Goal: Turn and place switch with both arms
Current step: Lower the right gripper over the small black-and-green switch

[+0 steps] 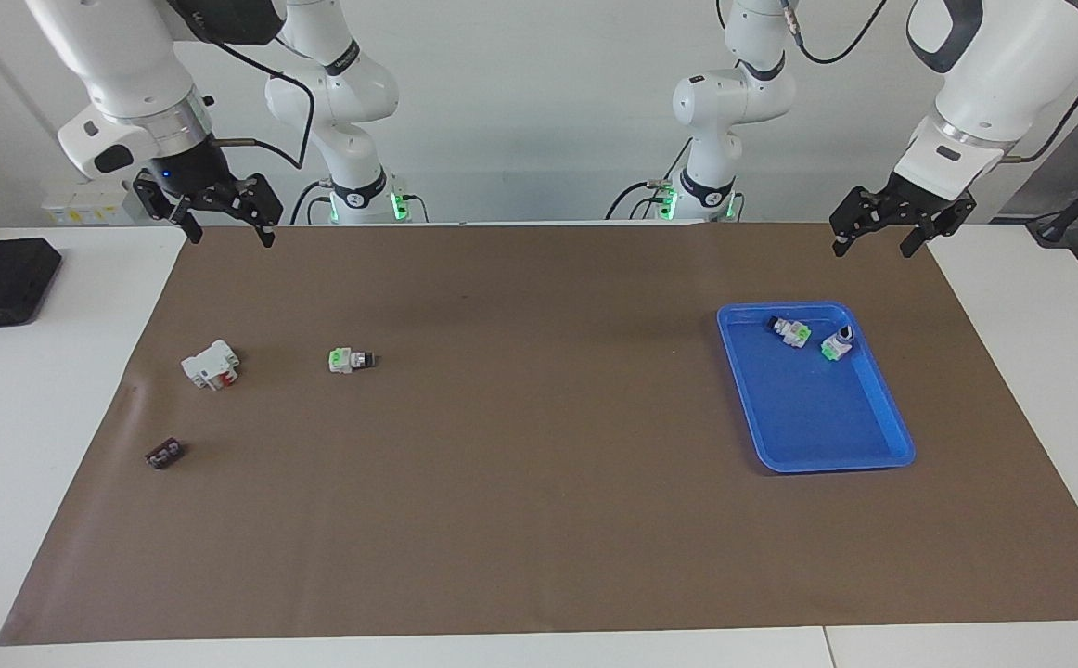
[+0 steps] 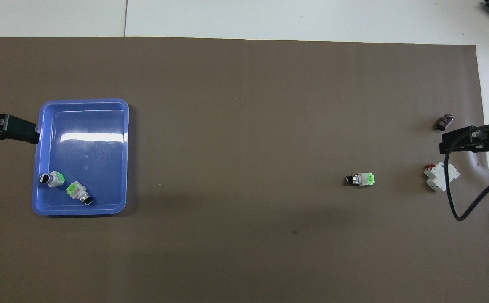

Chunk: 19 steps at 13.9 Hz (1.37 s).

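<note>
While both arms are hanging raised with fingers spread, the right gripper is needing a move across and then a descent to the switch, lying well apart from the blue tray; the left gripper is waiting above that tray's edge.

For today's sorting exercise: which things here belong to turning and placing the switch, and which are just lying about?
Belonging to the job:
switch lying on the brown mat
blue tray, already holding two similar switches
left hand and right hand, both raised, waiting

Lying about:
white block with red part
small dark part
</note>
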Motion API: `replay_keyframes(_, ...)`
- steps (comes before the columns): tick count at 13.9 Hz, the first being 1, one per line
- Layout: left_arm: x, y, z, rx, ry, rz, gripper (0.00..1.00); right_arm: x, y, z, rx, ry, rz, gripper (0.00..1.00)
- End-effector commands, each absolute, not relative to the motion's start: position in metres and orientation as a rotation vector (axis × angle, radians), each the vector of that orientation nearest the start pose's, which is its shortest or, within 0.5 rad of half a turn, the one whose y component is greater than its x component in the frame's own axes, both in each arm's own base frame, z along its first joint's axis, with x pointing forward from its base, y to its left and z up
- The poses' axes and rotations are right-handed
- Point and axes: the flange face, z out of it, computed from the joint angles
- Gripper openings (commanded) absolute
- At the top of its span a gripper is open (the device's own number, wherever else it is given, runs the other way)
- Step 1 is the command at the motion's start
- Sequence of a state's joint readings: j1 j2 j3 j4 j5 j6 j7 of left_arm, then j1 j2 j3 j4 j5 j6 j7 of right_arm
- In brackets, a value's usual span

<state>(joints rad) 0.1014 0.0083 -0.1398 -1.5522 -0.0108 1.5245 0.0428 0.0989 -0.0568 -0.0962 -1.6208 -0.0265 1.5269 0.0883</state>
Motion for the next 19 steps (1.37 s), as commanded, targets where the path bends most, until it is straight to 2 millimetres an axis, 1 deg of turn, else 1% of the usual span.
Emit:
replay_keyframes(1,0.543,-0.019,0.625,-3.132,0.117,0.065,1.0,0.526,-0.004,0.632,-3.158,0.134,0.074,1.0)
replay_keyframes(5,0.543,-0.019,0.626,-3.131,0.117,0.063,1.0,0.524,-0.004,0.629,-3.156,0.134,0.089,1.0)
replay_keyframes(6,0.543,-0.019,0.626,-3.131,0.117,0.063,1.0,0.52,-0.003,0.624,-3.154,0.116,0.089,1.0)
replay_keyframes(7,0.543,-0.019,0.625,-3.132,0.117,0.065,1.0,0.519,-0.002,0.616,-3.152,0.067,0.063,1.0)
replay_keyframes(8,0.543,-0.019,0.625,-3.132,0.117,0.065,1.0,0.518,0.001,0.613,-3.139,-0.058,0.051,1.0)
replay_keyframes(9,0.543,-0.019,0.625,-3.132,0.117,0.065,1.0,0.518,0.002,0.611,-3.12,-0.144,0.045,1.0)
replay_keyframes(10,0.543,-0.019,0.625,-3.132,0.117,0.065,1.0,0.519,0.004,0.603,-3.087,-0.216,0.039,1.0)
replay_keyframes(11,0.543,-0.019,0.626,-3.131,0.117,0.063,1.0,0.517,0.006,0.584,-3.047,-0.328,0.036,1.0)
replay_keyframes(12,0.543,-0.019,0.625,-3.132,0.117,0.065,1.0,0.508,0.008,0.569,-3.016,-0.457,-0.012,1.0)
replay_keyframes(13,0.543,-0.019,0.626,-3.131,0.117,0.063,1.0,0.502,0.01,0.548,-2.991,-0.563,-0.04,1.0)
replay_keyframes(15,0.543,-0.019,0.625,-3.132,0.115,0.065,1.0,0.488,0.022,0.508,-2.904,-0.889,-0.053,1.0)
replay_keyframes(17,0.543,-0.019,0.625,-3.132,0.117,0.065,1.0,0.488,0.024,0.473,-2.757,-1.216,-0.055,1.0)
replay_keyframes(19,0.543,-0.019,0.626,-3.131,0.117,0.063,1.0,0.489,0.024,0.428,-2.592,-1.56,-0.072,1.0)
